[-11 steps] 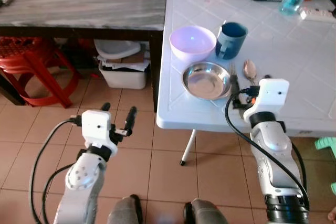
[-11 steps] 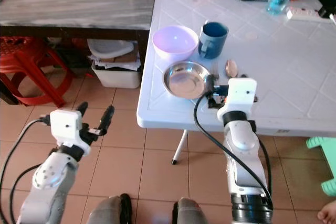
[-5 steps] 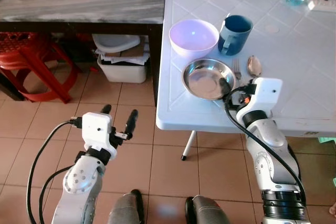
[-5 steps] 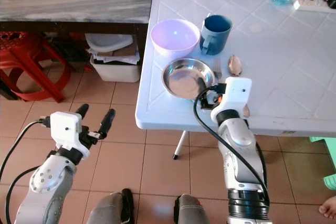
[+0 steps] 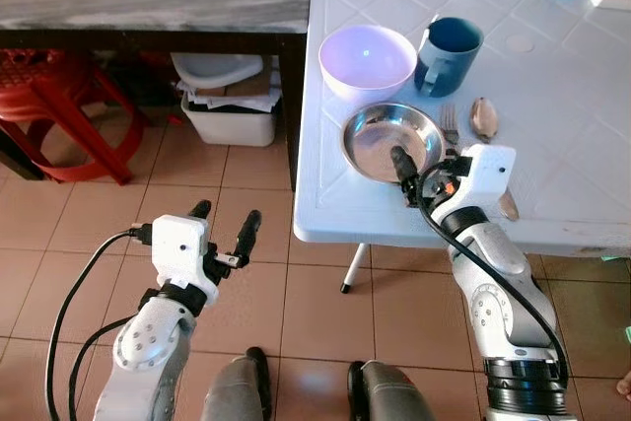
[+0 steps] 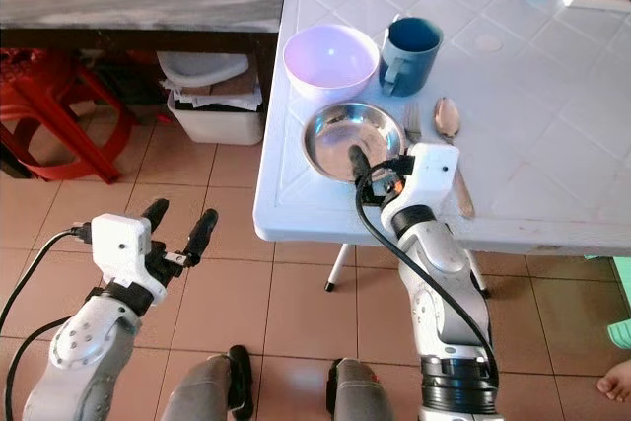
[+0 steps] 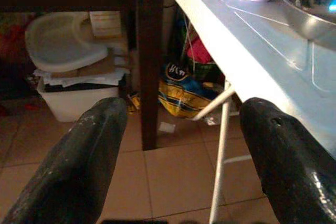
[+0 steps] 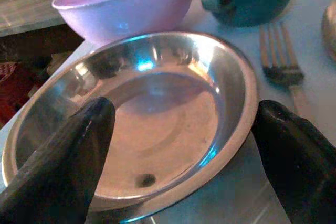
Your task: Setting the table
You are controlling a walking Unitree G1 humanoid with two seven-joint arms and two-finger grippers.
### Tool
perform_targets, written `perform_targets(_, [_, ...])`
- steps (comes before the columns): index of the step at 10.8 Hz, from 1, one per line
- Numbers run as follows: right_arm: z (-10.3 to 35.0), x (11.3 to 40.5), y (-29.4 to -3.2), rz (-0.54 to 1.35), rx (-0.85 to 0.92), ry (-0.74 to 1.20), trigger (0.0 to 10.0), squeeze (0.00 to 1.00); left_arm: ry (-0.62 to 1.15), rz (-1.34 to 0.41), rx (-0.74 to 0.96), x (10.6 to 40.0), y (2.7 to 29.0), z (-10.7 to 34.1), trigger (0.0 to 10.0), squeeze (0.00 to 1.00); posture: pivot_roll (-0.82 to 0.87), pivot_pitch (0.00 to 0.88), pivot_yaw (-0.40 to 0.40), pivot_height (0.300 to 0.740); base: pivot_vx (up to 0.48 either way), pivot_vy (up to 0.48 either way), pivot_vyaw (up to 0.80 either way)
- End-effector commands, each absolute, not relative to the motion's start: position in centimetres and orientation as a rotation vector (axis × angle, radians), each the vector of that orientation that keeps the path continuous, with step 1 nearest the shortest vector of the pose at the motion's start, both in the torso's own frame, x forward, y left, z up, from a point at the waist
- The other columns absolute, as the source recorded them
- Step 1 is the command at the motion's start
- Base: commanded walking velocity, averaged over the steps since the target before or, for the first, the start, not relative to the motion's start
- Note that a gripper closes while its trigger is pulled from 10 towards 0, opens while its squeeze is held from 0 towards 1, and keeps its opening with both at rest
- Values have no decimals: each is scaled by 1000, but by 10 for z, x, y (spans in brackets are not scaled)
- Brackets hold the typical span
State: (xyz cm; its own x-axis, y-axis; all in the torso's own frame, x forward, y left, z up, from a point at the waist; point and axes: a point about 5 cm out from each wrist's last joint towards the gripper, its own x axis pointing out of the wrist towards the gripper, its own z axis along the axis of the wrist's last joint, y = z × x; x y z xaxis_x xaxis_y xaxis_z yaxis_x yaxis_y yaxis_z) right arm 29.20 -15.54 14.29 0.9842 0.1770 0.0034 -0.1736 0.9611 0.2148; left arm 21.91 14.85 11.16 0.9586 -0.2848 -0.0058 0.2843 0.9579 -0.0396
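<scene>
Reaching over the steel plate (image 5: 390,141) at centre frame: my right gripper (image 8: 178,145) has moved in since 1 second ago, fingers spread wide across its near rim. Grasp comes next, I judge. Left gripper (image 5: 225,231) idles open, lower left.

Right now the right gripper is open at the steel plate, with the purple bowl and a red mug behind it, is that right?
Not quite: the mug is dark blue, not red, as the right eye view shows. The rest holds: the right gripper is open at the steel plate, with the purple bowl and the mug behind it.
</scene>
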Motion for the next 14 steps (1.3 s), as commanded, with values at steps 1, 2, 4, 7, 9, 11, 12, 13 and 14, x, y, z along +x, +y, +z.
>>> perform_targets(1, [144,289,-153,197,235,23,10000,0,21,-306,-36,216,149,112,10000,0,-4,243,31,740,0,0,0])
perform_targets(2, [142,289,-151,197,258,39,10000,0,21,-308,-36,216,149,112,10000,0,-2,244,31,740,0,0,0])
perform_targets(4, [135,287,-152,186,305,84,10000,0,24,-316,-39,214,149,113,10000,0,-2,248,31,740,0,0,0])
perform_targets(7, [131,287,-154,158,429,131,0,0,7,-379,-6,211,148,118,10000,0,-3,257,31,740,0,0,0])
perform_targets(9, [128,287,-156,127,516,161,0,0,2,-404,-4,210,147,121,10000,0,-1,263,31,740,0,0,0])
perform_targets(11, [122,286,-155,116,592,208,0,0,-7,-445,-19,209,144,124,10000,0,3,265,30,740,0,0,0])
perform_targets(12, [119,286,-155,107,621,239,0,0,-15,-476,-16,207,143,126,10000,0,4,265,29,740,0,0,0])
perform_targets(13, [117,286,-154,105,638,257,0,0,-12,-483,-19,207,143,126,10000,0,6,264,28,740,0,0,0])
perform_targets(14, [111,287,-155,88,660,310,0,0,-8,-482,-23,207,143,125,10000,0,7,264,29,740,0,0,0])
